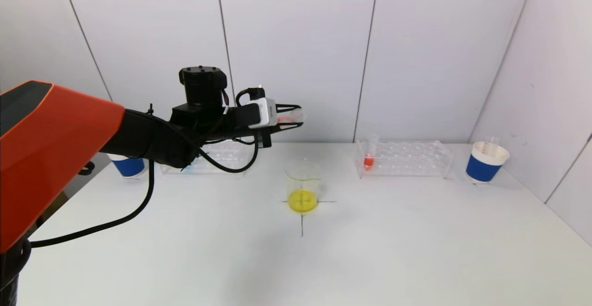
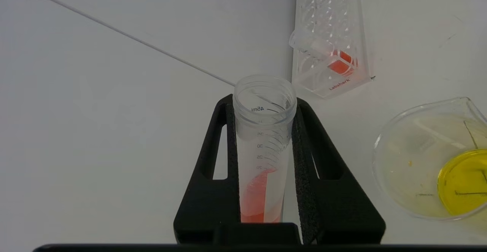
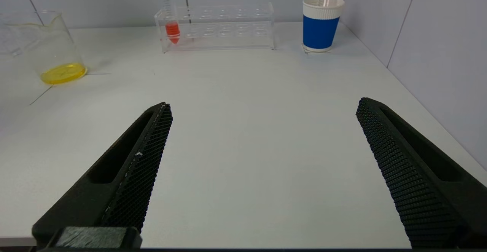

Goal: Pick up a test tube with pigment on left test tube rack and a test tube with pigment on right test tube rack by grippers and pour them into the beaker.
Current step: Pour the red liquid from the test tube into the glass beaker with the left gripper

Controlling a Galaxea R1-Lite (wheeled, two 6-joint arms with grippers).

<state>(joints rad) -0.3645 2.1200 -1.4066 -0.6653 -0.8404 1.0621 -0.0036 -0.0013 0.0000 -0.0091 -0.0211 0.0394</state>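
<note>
left wrist view shows my left gripper (image 2: 266,176) clamped on the test tube (image 2: 262,145), both pads pressed against its sides, the open mouth pointing away from me and orange-red pigment pooled toward the closed end. in the head view i hold it nearly level in the air, above and behind the beaker (image 1: 303,186), which sits on the cross mark with yellow liquid at its bottom. the tube looks like thin clear plastic, light and stiff but smooth-walled, so i judge it could slip or twist between the pads as i tip it; a grip on the middle of the barrel, where i have it, leaves the mouth free to pour. my right gripper (image 3: 262,168) is held level, well above the table with its fingers wide apart, holding nothing. the second tube with pigment (image 1: 368,154) stands upright in the right test tube rack (image 1: 407,158).
</note>
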